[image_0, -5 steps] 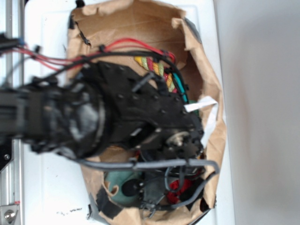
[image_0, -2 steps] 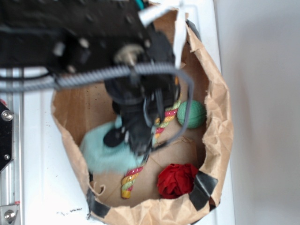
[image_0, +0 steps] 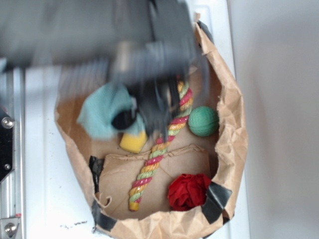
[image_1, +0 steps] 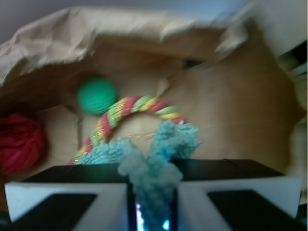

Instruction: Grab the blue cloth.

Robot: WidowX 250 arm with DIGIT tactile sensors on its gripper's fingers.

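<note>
Blue cloth (image_1: 156, 168) pinched between the two pads of the tool (image_1: 152, 211), a thick wad of pale teal terry bunched in the narrow gap and spilling upward in wrinkled lobes, as seen in the wrist view. In the exterior view, same blue cloth (image_0: 102, 112) hanging at the left side of the brown paper bag (image_0: 229, 144), lifted clear of the bag's floor as far as the blur allows, just beside the dark, motion-smeared tool (image_0: 144, 117). Tool clamped on the cloth, pads nearly together with only fabric between. Yellow sponge (image_0: 133, 142) directly below the cloth's lower right edge, close to or touching it; cannot tell which. Braided rope toy (image_0: 157, 157) in red, yellow and green, running diagonally from beneath the tool toward the near left of the bag; curved in an arc just beyond the cloth in the wrist view (image_1: 130, 113). Green ball (image_0: 203, 121) right of the rope, near the bag's right wall, also seen as a blurred green round (image_1: 97, 95) upper left of centre in the wrist view. Crumpled deep red cloth (image_0: 188, 191) at the near right corner of the bag, well apart from the blue one. Black tape patches (image_0: 215, 201) on the bag's near rim. White counter (image_0: 47, 199) beneath the bag.
</note>
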